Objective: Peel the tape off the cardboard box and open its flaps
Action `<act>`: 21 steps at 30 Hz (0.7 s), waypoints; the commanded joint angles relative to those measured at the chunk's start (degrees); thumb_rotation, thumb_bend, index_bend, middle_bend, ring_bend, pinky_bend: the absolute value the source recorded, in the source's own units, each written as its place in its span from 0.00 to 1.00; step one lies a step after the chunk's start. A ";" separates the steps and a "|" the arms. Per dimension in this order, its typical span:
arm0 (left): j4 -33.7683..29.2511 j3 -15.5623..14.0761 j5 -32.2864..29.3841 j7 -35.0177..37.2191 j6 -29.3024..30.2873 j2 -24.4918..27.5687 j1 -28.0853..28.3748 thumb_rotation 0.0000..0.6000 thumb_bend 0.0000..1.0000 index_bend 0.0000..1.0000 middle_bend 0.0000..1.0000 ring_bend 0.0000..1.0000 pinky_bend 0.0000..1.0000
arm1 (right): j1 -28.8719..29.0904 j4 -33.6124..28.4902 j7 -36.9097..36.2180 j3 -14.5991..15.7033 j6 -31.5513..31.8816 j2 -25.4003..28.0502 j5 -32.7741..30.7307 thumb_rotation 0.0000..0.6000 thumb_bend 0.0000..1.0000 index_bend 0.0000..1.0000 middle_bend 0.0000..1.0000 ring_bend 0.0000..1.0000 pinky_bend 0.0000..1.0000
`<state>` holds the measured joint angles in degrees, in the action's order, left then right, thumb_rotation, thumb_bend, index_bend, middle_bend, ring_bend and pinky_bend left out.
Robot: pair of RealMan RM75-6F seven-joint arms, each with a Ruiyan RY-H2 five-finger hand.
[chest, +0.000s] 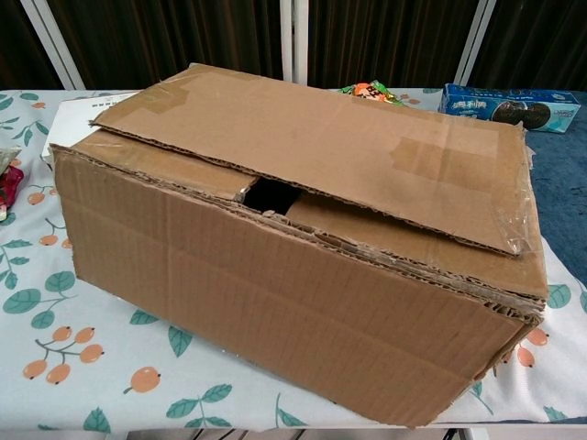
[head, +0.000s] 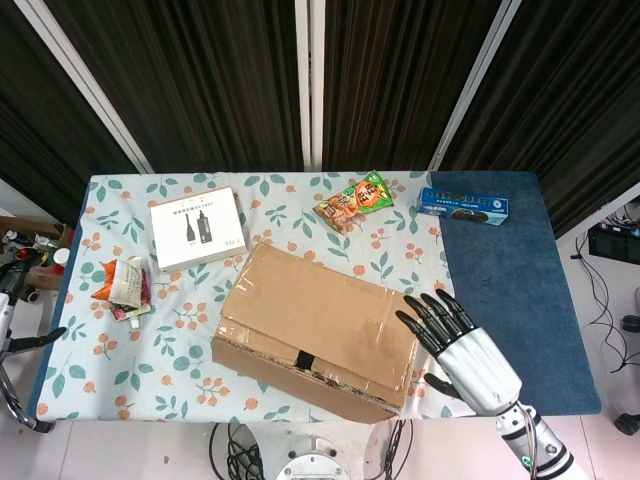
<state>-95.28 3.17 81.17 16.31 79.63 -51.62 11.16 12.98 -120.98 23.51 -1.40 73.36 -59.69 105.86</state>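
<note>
The cardboard box [head: 312,328] lies in the middle of the table, and it fills the chest view [chest: 293,302]. Its top flaps lie down, with a dark gap [chest: 271,194] in the seam between them. Clear tape [chest: 436,160] clings to the upper flap and wraps its right edge [chest: 518,220]. My right hand [head: 458,347] hovers at the box's right end with its fingers spread, holding nothing. Only a sliver of my left hand [head: 14,300] shows at the far left edge, away from the box, its thumb held apart. Neither hand appears in the chest view.
A white carton [head: 197,228] lies at the back left, with snack wrappers [head: 122,285] in front of it. A snack bag [head: 352,202] and a blue cookie box [head: 463,205] lie behind the cardboard box. A blue mat [head: 510,290] covers the table's right side.
</note>
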 commanded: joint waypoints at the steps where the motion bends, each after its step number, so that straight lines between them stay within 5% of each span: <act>1: 0.28 0.11 0.30 0.08 -0.03 -0.36 -0.05 1.00 0.00 0.08 0.13 0.11 0.19 | -0.06 1.88 0.79 0.61 -0.33 -2.04 -0.26 1.00 0.00 0.00 0.00 0.00 0.00; 21: 1.40 0.84 0.45 -2.20 0.81 -1.13 -1.17 1.00 0.00 0.08 0.13 0.11 0.19 | 2.58 4.75 2.68 -0.30 -2.23 -6.65 -1.79 1.00 0.00 0.00 0.00 0.00 0.00</act>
<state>-93.98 3.94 81.69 13.97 80.44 -52.70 10.06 15.45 -116.25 26.00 -1.68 71.30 -66.21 104.27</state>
